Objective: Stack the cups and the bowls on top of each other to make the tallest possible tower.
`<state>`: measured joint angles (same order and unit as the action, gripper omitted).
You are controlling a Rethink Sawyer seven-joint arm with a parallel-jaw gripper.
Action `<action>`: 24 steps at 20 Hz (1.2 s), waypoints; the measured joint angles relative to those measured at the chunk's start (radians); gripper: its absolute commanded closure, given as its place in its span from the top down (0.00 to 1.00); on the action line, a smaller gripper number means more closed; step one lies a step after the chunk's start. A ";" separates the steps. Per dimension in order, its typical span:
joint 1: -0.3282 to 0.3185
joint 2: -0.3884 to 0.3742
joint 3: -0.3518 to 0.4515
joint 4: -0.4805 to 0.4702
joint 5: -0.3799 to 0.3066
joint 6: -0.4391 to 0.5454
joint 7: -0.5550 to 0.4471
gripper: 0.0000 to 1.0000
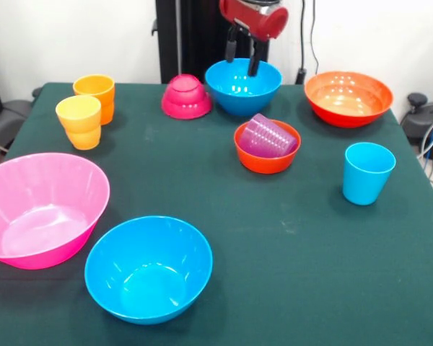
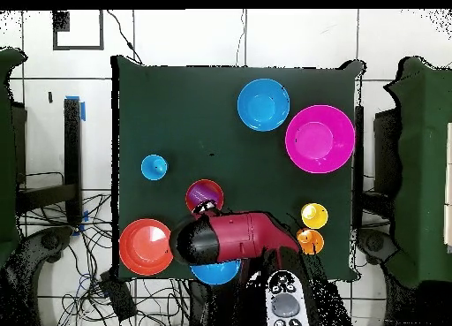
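My gripper is open and empty, its fingers hanging well above the table near a blue bowl. The small magenta bowl lies upside down to that bowl's left. The purple cup lies on its side inside the small orange-red bowl, which also shows in the overhead view. The wide orange-red bowl and light blue cup stand to the right. The orange cup and yellow-orange cup stand at the left. The pink bowl and second blue bowl sit near the front.
In the overhead view the red arm covers the magenta bowl and most of the blue bowl near the base. The dark green table ends at an edge on the right, with cables beyond it.
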<state>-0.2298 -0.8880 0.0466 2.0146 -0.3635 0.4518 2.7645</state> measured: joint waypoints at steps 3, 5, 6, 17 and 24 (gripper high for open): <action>0.000 0.017 0.000 -0.003 0.000 0.000 0.000 1.00; 0.000 0.028 0.000 -0.006 0.000 0.000 0.000 1.00; 0.000 0.036 0.000 -0.008 0.000 0.000 0.000 1.00; 0.015 0.089 -0.003 -0.017 0.000 0.000 0.000 1.00; 0.025 0.081 -0.010 -0.022 0.000 0.000 0.000 1.00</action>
<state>-0.2046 -0.8073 0.0371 1.9930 -0.3633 0.4518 2.7645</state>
